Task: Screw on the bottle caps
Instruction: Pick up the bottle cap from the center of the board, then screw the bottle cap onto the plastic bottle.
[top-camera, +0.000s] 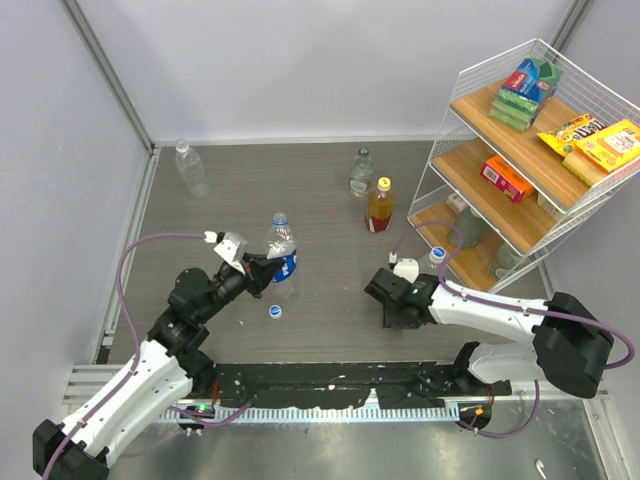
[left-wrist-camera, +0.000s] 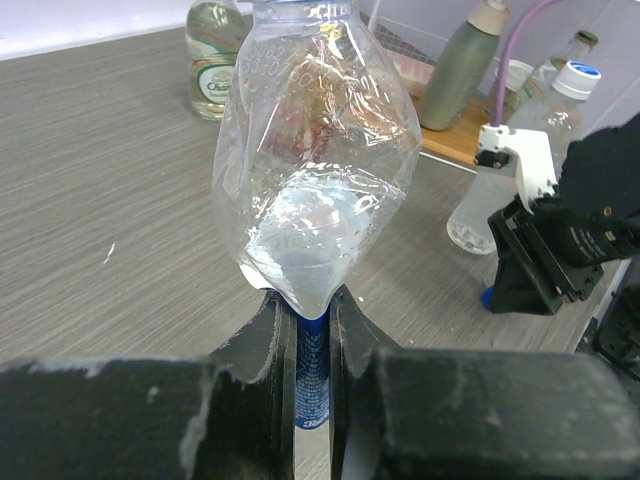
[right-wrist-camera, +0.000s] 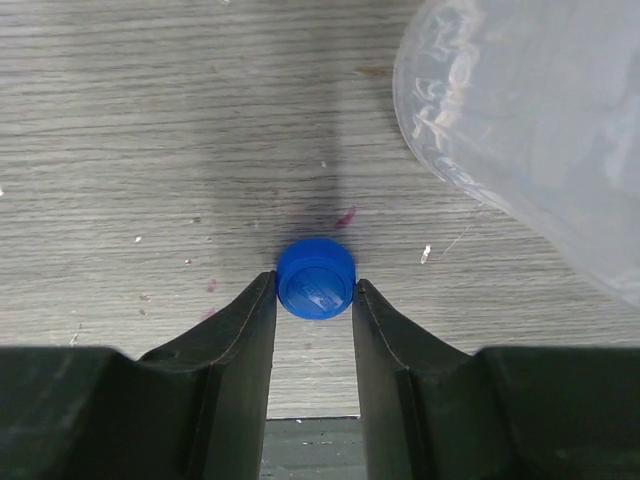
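One blue-labelled bottle is being held pinched in the left gripper, its neck apparently bare. To that bottle's right, a dark blue cap is being bracketed on the tabletop by the right gripper; whether it is clamped cannot be told. A blue-and-white cap is lying just in front of the bottle. Beyond it, an amber bottle is wearing a yellow cap. Most of the capping is judged to be outstanding.

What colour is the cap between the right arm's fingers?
Blue. The cap shows best in the right wrist view.
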